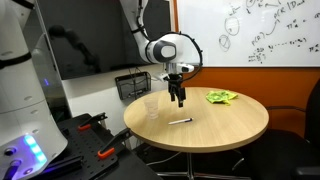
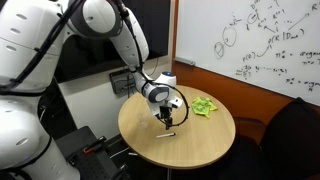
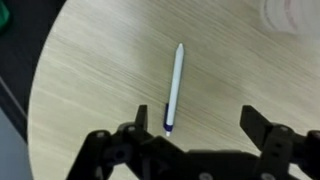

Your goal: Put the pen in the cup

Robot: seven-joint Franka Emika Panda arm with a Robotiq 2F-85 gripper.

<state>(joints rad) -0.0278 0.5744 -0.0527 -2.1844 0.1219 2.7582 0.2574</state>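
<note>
1. Gripper state: in the wrist view I read the gripper (image 3: 195,118) as spread wide, with nothing between its jaws. One finger (image 3: 141,122) stands just beside the dark lower tip of the pen (image 3: 174,88); the opposite finger is well apart from it. I see no contact with the pen.

2. Gripper position: in both exterior views the gripper (image 1: 180,100) (image 2: 167,121) hangs above the middle of the round bench (image 1: 235,125), pointing down, clear of the surface.

3. Pen: it lies flat on the bench. In an exterior view the pen (image 1: 181,121) sits between the bench centre and the edge nearest that camera. In an exterior view the pen (image 2: 170,134) lies just below the gripper, toward the near edge.

4. Cup: the clear cup (image 1: 150,107) stands upright near the bench edge that faces the black basket (image 1: 133,84), apart from the pen. In the wrist view it is only a blurred pale shape at the top corner (image 3: 290,15).

5. Other item: a green object (image 1: 221,97) lies near the edge facing the whiteboard (image 1: 260,30).
</note>
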